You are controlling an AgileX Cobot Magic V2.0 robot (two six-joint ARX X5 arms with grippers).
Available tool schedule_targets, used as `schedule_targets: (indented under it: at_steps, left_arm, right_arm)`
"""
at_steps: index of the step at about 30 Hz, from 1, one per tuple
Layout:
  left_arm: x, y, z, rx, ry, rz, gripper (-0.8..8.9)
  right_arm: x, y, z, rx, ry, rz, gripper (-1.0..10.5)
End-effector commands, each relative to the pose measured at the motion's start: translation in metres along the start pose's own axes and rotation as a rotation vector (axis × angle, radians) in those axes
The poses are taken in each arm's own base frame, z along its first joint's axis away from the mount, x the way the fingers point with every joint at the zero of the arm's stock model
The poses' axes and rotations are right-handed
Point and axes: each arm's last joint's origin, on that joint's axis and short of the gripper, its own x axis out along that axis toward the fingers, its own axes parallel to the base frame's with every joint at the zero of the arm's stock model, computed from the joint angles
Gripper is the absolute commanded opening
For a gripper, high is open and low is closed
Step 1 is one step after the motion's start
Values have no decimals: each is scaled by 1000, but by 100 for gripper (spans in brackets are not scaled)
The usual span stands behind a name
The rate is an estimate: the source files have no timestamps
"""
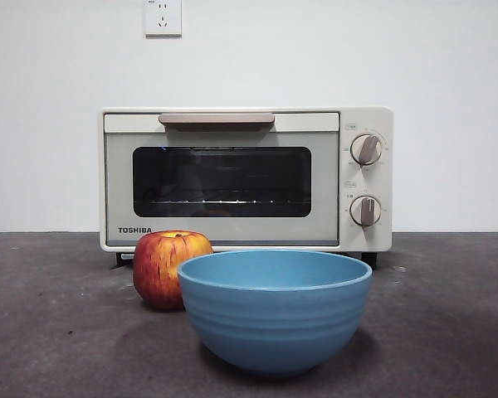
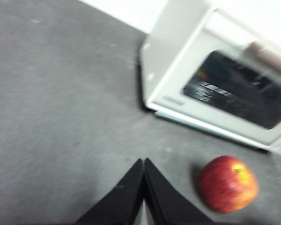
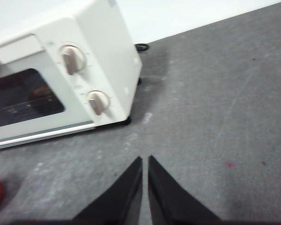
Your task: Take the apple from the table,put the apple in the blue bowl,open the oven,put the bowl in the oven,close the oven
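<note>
On the table [image 1: 50, 332], apple [image 1: 162, 267] sits just behind the bowl [image 1: 275, 308], before the shut oven [image 1: 232, 178]; left gripper [image 2: 144, 164] and right gripper [image 3: 145, 161] hover closed, empty.

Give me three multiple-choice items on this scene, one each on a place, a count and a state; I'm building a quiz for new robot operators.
1. Where is the apple?
A. In the blue bowl
B. On the table beside the blue bowl
C. Inside the oven

2. How many round knobs does the oven have?
A. One
B. Two
C. Four

3. What state is the oven door in?
A. Shut
B. Fully open
C. Removed

Answers:
1 B: the apple rests on the table, next to and partly behind the blue bowl.
2 B: two knobs sit one above the other on the oven's panel.
3 A: the door stands flush with the front, the beige handle at its top.
</note>
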Motion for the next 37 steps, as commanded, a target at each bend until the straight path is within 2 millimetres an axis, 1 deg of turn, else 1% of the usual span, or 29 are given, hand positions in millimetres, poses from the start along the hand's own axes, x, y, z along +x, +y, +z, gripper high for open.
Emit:
schedule_targets:
  at_steps: [1, 5, 10, 16, 19, 23, 28, 35, 37]
  left_arm:
    - [-4, -8, 12, -19, 9, -35, 7]
    - [-7, -18, 28, -23, 66, -92, 7]
    - [-9, -31, 53, 43, 154, -121, 7]
    - [-12, -47, 79, 121, 279, -165, 7]
    - [-14, -54, 87, 147, 333, -194, 7]
    - [-16, -62, 91, 185, 420, -222, 7]
    - [-16, -67, 89, 218, 524, -257, 7]
    - [-16, -68, 88, 225, 537, -272, 7]
    - [-16, -68, 88, 225, 537, -273, 7]
  right_arm:
    - [-7, 7, 12, 9, -3, 35, 3]
    - [-13, 17, 28, 6, 10, 68, 3]
    - [-15, 30, 53, -10, 51, 147, 3]
    - [-6, 46, 77, -75, 259, 269, 3]
    - [1, 55, 88, -124, 357, 345, 3]
    - [10, 68, 100, -212, 474, 407, 3]
    - [19, 85, 103, -316, 601, 495, 3]
    - [31, 99, 91, -373, 704, 549, 4]
    - [32, 102, 90, -371, 709, 559, 50]
